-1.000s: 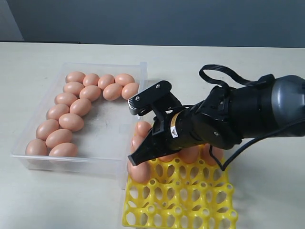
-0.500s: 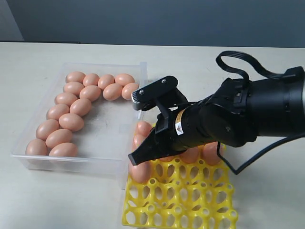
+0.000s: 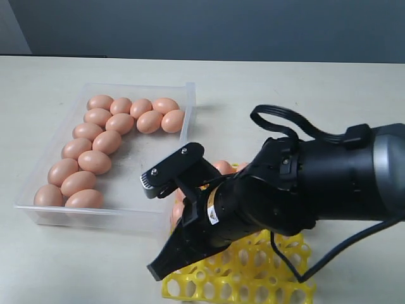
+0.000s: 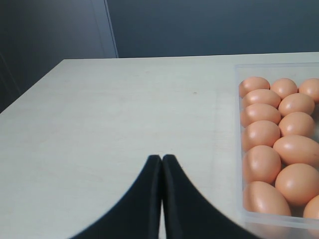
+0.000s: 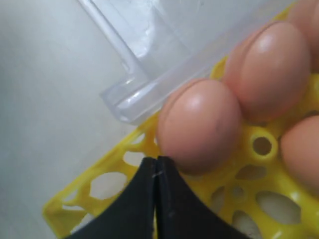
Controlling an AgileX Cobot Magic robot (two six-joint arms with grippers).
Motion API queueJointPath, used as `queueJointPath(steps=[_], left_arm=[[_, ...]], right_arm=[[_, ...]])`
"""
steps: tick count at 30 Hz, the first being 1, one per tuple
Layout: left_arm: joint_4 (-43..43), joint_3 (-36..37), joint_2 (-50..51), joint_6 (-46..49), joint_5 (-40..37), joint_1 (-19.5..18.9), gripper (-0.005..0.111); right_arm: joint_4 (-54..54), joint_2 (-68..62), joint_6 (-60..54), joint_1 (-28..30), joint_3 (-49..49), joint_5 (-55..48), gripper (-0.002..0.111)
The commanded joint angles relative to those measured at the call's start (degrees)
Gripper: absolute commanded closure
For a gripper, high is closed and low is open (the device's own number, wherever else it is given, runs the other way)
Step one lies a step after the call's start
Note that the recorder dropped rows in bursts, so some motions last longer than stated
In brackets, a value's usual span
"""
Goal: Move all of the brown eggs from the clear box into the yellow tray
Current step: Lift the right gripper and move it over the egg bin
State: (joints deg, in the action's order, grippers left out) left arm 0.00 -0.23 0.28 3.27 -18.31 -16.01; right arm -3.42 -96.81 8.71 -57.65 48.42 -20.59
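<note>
Since a second ago, your right gripper (image 3: 158,271) has moved level to over the front left corner of the bright yellow openwork plastic egg tray (image 3: 261,278), black jaws pressed together, nothing between them. Smooth light brown eggs (image 3: 95,161) line the far and left walls of the shallow clear plastic box (image 3: 82,218); others sit in tray cups, one just beside the fingertips. Your left gripper (image 4: 162,158), likewise closed and empty, hangs over the pale table (image 4: 124,109) beside the box.
</note>
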Motion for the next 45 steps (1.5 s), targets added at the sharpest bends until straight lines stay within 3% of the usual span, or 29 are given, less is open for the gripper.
queueJointPath(steps=[1, 17, 26, 30, 34, 38, 45], left_arm=[[0.00, 0.23, -0.28, -0.03, 0.63, 0.26, 0.106], [0.00, 0.23, -0.28, -0.03, 0.63, 0.26, 0.106], [0.00, 0.23, -0.28, -0.03, 0.63, 0.26, 0.106], [0.00, 0.23, -0.28, -0.03, 0.63, 0.26, 0.106], [0.00, 0.23, -0.28, -0.03, 0.63, 0.26, 0.106], [0.00, 0.23, -0.28, -0.03, 0.63, 0.26, 0.106], [0.00, 0.23, -0.28, -0.03, 0.63, 0.26, 0.106]], right_arm=[[0.07, -3.50, -0.21, -0.12, -0.09, 0.91, 0.108], [6.83, 10.30, -0.21, 0.07, -0.09, 12.13, 0.108], [6.48, 5.30, -0.11, 3.73, 2.80, 16.20, 0.108], [7.40, 0.46, -0.97, 4.00, 11.13, 8.92, 0.102], [6.75, -6.17, -6.82, 4.00, 24.21, -4.75, 0.079], [6.85, -13.41, -10.76, 4.04, 35.87, -10.58, 0.060], [-1.48, -25.56, -16.87, 5.68, 53.49, -26.87, 0.059]])
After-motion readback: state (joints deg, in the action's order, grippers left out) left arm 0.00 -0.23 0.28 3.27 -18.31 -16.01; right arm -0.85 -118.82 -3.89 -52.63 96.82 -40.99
